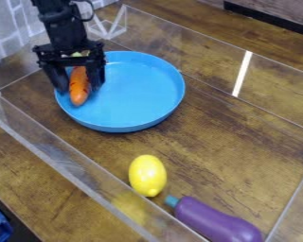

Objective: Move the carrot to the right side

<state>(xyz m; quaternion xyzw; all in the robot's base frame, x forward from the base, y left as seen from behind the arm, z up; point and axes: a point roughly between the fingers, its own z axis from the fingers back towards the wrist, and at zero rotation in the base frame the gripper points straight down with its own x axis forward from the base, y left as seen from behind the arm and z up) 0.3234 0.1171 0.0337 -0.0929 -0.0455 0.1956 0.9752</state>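
Note:
The orange carrot [79,87] lies on the left part of the blue plate [148,95], its tip toward the front. My black gripper [76,80] points down over it, open, with one finger on either side of the carrot. The fingers reach down around the carrot's upper half and leave its green top partly in view. I cannot tell whether the fingers touch it.
A yellow lemon [147,175] and a purple eggplant [218,223] lie near the front of the wooden table. A clear plastic wall [65,156] rings the work area, with its front-left edge close to the plate. Bare wood stretches to the right of the plate.

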